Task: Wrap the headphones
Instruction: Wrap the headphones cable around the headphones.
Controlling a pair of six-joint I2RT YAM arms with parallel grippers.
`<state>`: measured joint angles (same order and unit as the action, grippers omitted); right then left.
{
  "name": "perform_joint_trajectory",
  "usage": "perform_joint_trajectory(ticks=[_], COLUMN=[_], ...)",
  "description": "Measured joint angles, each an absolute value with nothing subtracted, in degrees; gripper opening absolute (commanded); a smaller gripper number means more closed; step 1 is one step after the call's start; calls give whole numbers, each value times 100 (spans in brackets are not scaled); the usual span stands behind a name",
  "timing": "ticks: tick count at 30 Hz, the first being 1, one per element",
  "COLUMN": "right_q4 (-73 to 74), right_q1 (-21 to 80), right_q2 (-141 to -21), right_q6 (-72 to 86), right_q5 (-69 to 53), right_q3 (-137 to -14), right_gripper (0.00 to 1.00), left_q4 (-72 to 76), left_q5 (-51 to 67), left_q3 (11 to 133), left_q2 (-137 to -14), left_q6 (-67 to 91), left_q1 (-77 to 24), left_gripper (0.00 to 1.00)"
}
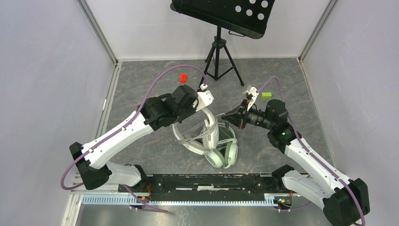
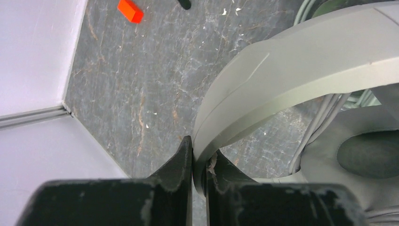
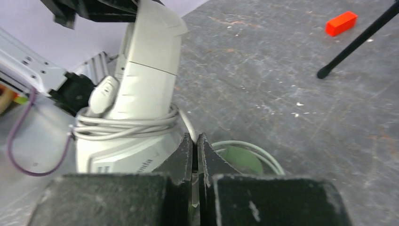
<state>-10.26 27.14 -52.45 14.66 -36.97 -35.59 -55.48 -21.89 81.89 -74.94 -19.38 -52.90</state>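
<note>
**Cable partly wound, second headset already wrapped**

Both headsets lay on the arms' side of the tripod (image 1: 219,56), a little way from its feet. The white-grey headset (image 3: 141,84) was the nearer of the two to the tripod, and the mint-green headset (image 1: 221,155) sat just beyond it, touching or nearly so.

The left gripper (image 2: 200,157) was clenched on the white-grey headset's headband (image 2: 291,66), holding it up off the floor. The right gripper (image 3: 195,141) was pressed closed, and the cable (image 3: 127,123) ran straight down to its tips, so it looked to be pinching that line.

Several turns of cable already sat snug round the white-grey headset's arm above the earcup. I judged the first headset well under way, with some slack left to wind. The mint-green one showed cable loops wound round it and seemed already done.
</note>
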Motion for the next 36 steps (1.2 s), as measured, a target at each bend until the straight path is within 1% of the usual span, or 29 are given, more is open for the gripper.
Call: perform_joint_trajectory(ticks=[5, 11, 16, 18, 20, 23, 27, 29, 35, 36], right_q4=[-1439, -2353, -3760, -4388, -4947, -5544, -5898, -5970, -6346, -6407], right_q1=[2689, 2670, 2648, 2648, 2648, 2648, 2646, 2646, 2650, 2650], right_q2=[-5354, -5378, -5502, -5588, -5671, -5736, -5741, -5741, -5808, -5848], right_q6=[2373, 3553, 4958, 5561, 6132, 6796, 7262, 7437, 7957, 8025], right_q5=[-4095, -4296, -4294, -4219, -4095, -3892, -3647, -3472, -2976, -2943], right_q3=[-3520, -3131, -2585, -2357, -2158, -1977, -1925, -1876, -1636, -1623], right_gripper=[0, 0, 0, 0, 3, 4, 3, 10, 9, 10], left_q4=[-5522, -5448, -5446, -5446, -5450, -5483, -5500, -5500, -5596, -5629], left_q5=[-2585, -2910, -3070, -3109, -3127, -3157, -3173, -3208, -3299, -3315], left_q3=[8178, 8180, 8180, 8189, 8217, 8335, 8444, 8451, 8510, 8532], left_q2=[-7572, -7634, -7662, -7675, -7693, -7765, -7865, -7896, -8023, -8047], left_q6=[-1940, -1820, -1546, -1420, -1264, -1050, -781, -652, -211, -150], left_q1=[-5323, -5371, -5400, -5415, -5424, -5437, -5446, -5448, -5450, -5448], left_gripper=[2, 2, 2, 2, 2, 2, 2, 2, 2, 2])
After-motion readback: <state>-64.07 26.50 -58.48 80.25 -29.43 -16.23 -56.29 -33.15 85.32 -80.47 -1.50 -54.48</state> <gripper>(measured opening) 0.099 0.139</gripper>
